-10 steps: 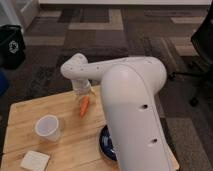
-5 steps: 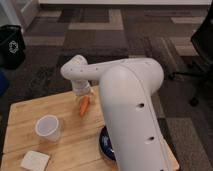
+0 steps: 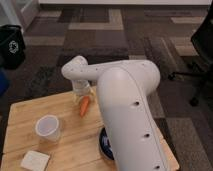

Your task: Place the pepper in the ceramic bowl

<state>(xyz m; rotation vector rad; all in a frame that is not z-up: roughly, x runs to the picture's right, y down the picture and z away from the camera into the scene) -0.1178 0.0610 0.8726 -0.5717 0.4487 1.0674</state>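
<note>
The white arm reaches from the lower right across the wooden table (image 3: pixel 30 112), and its gripper (image 3: pixel 83 95) sits over the table's far middle. The fingers appear closed on the upper end of the pepper (image 3: pixel 84 106), which hangs slanted just below them. The ceramic bowl (image 3: pixel 103 145) lies near the front edge, mostly hidden behind the arm. A white cup (image 3: pixel 48 128) stands to the left, well apart from the pepper, with a pale square block (image 3: pixel 35 160) in front of it.

Arm (image 3: pixel 125 100) extended forward; end effector (image 3: pixel 82 93) hanging down.
</note>
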